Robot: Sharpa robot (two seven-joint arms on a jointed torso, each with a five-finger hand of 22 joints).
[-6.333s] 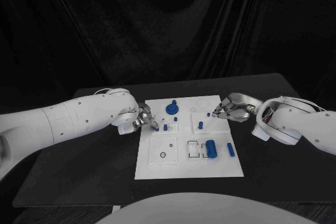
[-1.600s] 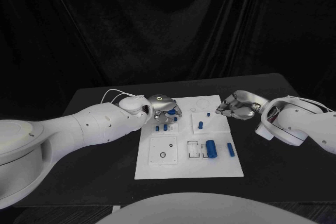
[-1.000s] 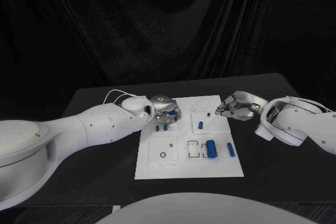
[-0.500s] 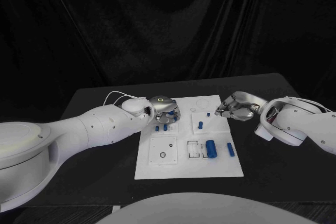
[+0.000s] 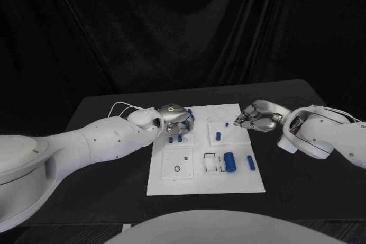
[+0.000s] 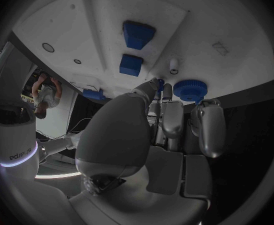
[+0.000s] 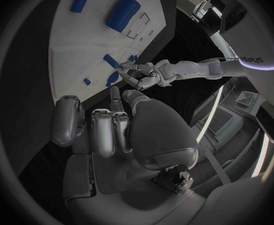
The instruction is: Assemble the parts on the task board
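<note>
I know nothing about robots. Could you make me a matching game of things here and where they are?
1 left robot hand
2 right robot hand
3 big blue cylinder
4 blue gear

A lying on the near half of the task board
B at the board's far right edge
C above the board's far left part
D right by the left robot hand

Pairs: 1-C, 2-B, 3-A, 4-D

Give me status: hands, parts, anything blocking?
Left hand over the blue gear at the task board's far-left corner, grip unclear. Right hand at far-right edge, grip unclear. Nothing blocking.
</note>
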